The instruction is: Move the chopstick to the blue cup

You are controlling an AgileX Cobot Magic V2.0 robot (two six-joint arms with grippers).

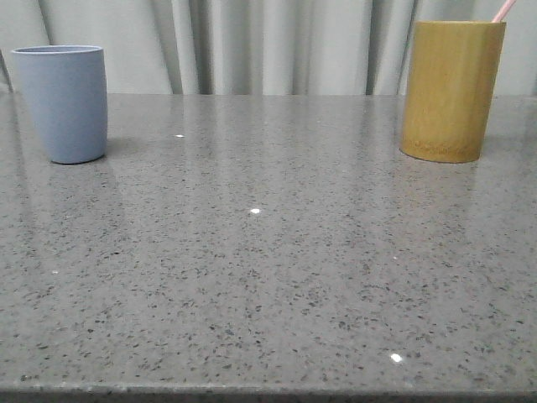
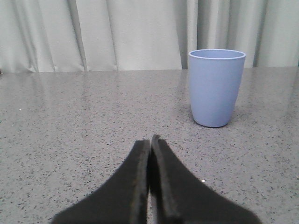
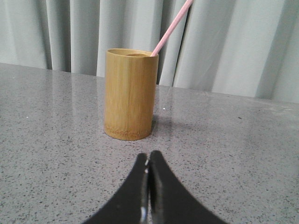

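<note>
**Fingers clenched and empty, chopstick not yet lifted**

The fingers of the left gripper (image 2: pixel 150 140) are pressed together with nothing between them, low over the tabletop (image 1: pixel 268 269) and pointing toward the blue cup (image 2: pixel 216 87), which stands upright near them. The right gripper (image 3: pixel 149 154) is likewise clenched on nothing, facing the bamboo cylinder (image 3: pixel 130 94) that stands a little way ahead of it.

The chopstick (image 3: pixel 171 27) sits inside that bamboo cylinder, leaning against the rim with its upper part sticking out at a slant; in the front view only its pink tip (image 1: pixel 503 10) pokes above the rim at the far right. The blue cup stands at the far left, well apart from the cylinder, and as far as its interior can be seen, nothing is in it.

So by my reading nothing of the transfer is done: the chopstick remains to be grasped, drawn out, carried across and dropped into the blue cup
</note>
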